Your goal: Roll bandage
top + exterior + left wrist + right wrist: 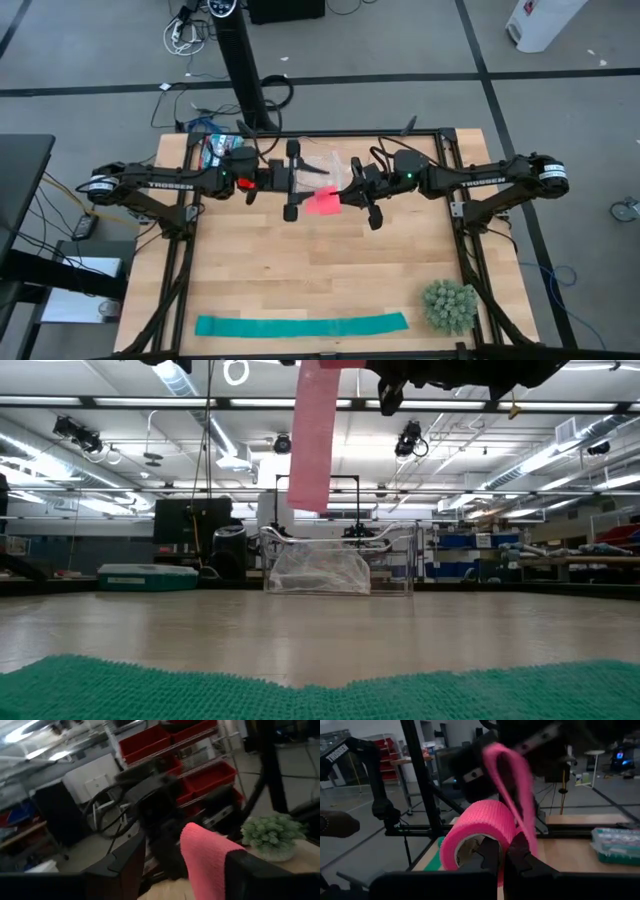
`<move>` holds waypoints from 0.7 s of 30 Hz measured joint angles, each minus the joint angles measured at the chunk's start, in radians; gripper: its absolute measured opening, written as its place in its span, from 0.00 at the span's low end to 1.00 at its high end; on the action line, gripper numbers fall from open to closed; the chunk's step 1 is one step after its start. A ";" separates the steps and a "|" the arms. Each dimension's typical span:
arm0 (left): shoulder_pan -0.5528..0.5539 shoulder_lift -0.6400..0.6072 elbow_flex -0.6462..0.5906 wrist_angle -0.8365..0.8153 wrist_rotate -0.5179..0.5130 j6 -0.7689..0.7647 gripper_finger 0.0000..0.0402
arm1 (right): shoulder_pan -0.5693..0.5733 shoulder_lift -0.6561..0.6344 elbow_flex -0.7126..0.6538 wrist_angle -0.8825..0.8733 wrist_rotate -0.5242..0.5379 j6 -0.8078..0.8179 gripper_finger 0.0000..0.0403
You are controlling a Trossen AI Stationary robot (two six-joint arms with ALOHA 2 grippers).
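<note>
The white word TROSSEN can be read on both dark arms in the high view, and part of it, "TROSSE", shows again on an arm in the right wrist view. No other writing can be read.

The bandage point(322, 202) is a pink-red soft fabric with a fine woven mesh texture. It is up in the air above the far half of the wooden bench point(320, 270), between the two pincers. In the right wrist view part of it is wound into a short hollow roll point(479, 831), and a loose flat strip rises from the roll in a loop. In the low view the strip hangs straight down as a flat pink band point(314, 435), well above the bench top.

The right pincer point(501, 854) is closed, its two dark fingers pinching the wall of the roll at the roll's open end. The left pincer point(291, 180) is just beside the bandage on the other side; its fingers stand wide, with the pink fabric between them in the left wrist view point(207, 857), and I cannot tell if they touch it.

Behind the bandage, at the far edge of the bench, lies a clear crumpled plastic bag point(322, 165). Near the front edge, well apart from the bandage, lies a long flat teal-green strip point(300, 325) of the same mesh fabric, and beside its right end stands a small round spiky green plant point(449, 306)
</note>
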 joint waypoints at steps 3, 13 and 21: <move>-0.042 0.000 0.000 -0.009 -0.043 0.090 0.51 | -0.002 0.013 0.000 0.005 0.012 0.011 0.00; -0.094 0.000 0.000 -0.002 -0.164 0.192 0.51 | -0.002 0.046 0.000 0.018 0.019 0.025 0.00; -0.094 0.001 0.000 0.028 -0.140 0.190 0.51 | -0.001 0.102 0.000 0.052 0.006 0.031 0.00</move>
